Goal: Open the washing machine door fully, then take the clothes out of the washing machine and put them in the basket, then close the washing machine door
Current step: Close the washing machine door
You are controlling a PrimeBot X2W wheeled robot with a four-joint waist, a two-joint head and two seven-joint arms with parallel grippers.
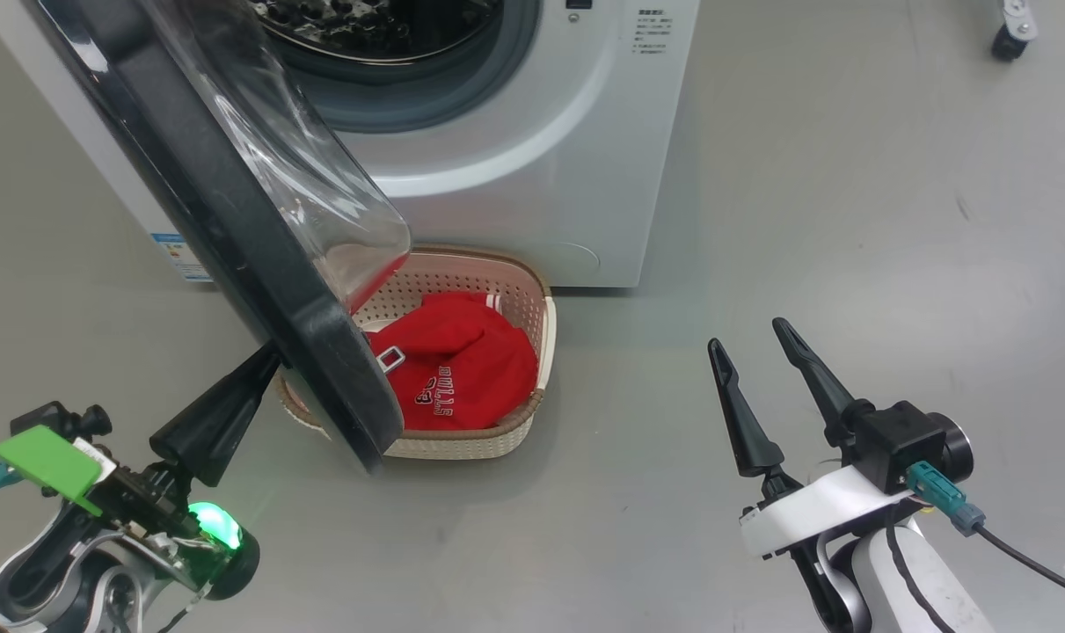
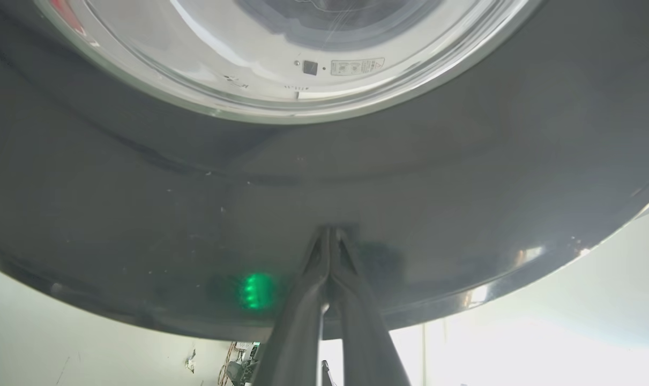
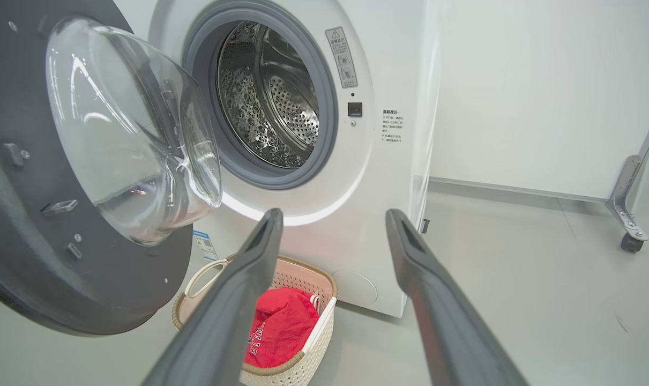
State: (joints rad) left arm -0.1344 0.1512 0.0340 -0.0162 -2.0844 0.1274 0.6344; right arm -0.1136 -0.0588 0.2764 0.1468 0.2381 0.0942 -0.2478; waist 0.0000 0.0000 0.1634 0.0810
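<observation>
The white washing machine (image 1: 532,158) stands at the back, its steel drum (image 3: 270,102) bare inside. Its round door (image 1: 259,255) with black rim and clear glass bowl hangs partly open, swung out over the basket. My left gripper (image 2: 330,231) is shut, its tips pressed against the door's outer black face (image 2: 324,177); it holds nothing. In the cream basket (image 1: 532,308) on the floor before the machine lie the red clothes (image 1: 462,369) with white lettering. At lower right my right gripper (image 1: 756,338) hovers open and empty above the floor, well clear of the basket (image 3: 313,343).
Grey floor (image 1: 849,220) spreads to the right of the machine. A caster wheel on a metal frame (image 3: 631,241) stands at the far right by the white wall. A blue sticker (image 1: 180,255) sits low on the machine's front.
</observation>
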